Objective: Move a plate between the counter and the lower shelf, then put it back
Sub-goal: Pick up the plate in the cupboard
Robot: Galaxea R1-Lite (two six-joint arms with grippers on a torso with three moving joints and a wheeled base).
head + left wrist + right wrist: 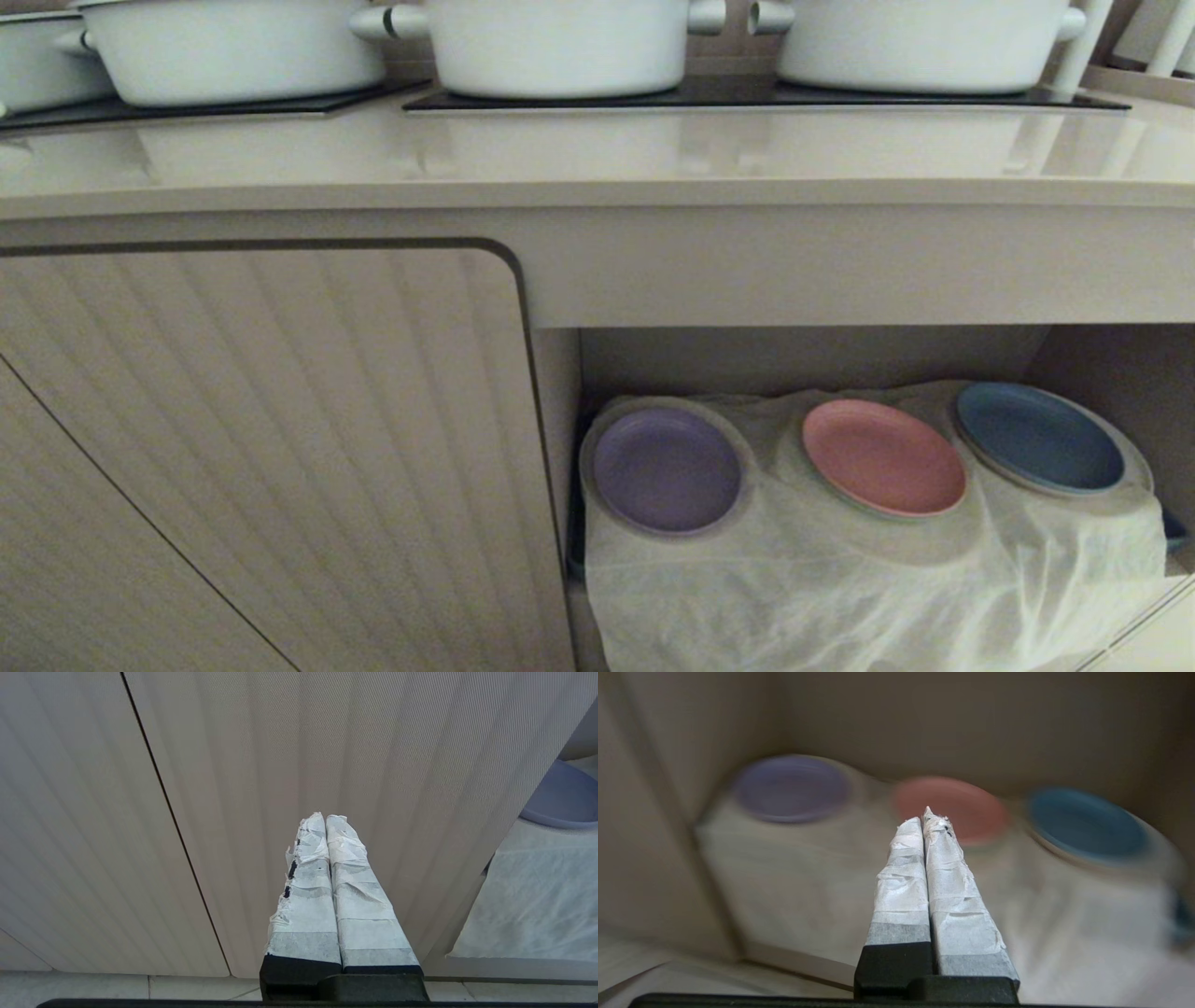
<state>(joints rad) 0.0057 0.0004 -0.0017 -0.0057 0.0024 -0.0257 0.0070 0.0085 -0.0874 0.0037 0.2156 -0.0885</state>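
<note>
The lavender plate (pixel 667 471) lies on the left mound of the white sheet in the lower shelf (pixel 812 359), below the beige counter (pixel 597 154). The right wrist view shows the plate (pixel 791 788) too, ahead of my right gripper (pixel 923 820). That gripper is shut with nothing in it and hangs in front of the shelf, pointing toward the pink plate (pixel 952 807). Facing the ribbed cabinet door (pixel 280 765), my left gripper (pixel 325 819) is shut and empty, with the plate's edge (pixel 563 800) off to one side. Neither arm appears in the head view.
A pink plate (pixel 883 457) and a dark blue plate (pixel 1039 437) rest on the other mounds of the crinkled sheet (pixel 840 588). White pots (pixel 560 42) stand on black hob panels (pixel 747 93) at the counter's back. A closed cabinet door (pixel 261 448) fills the left.
</note>
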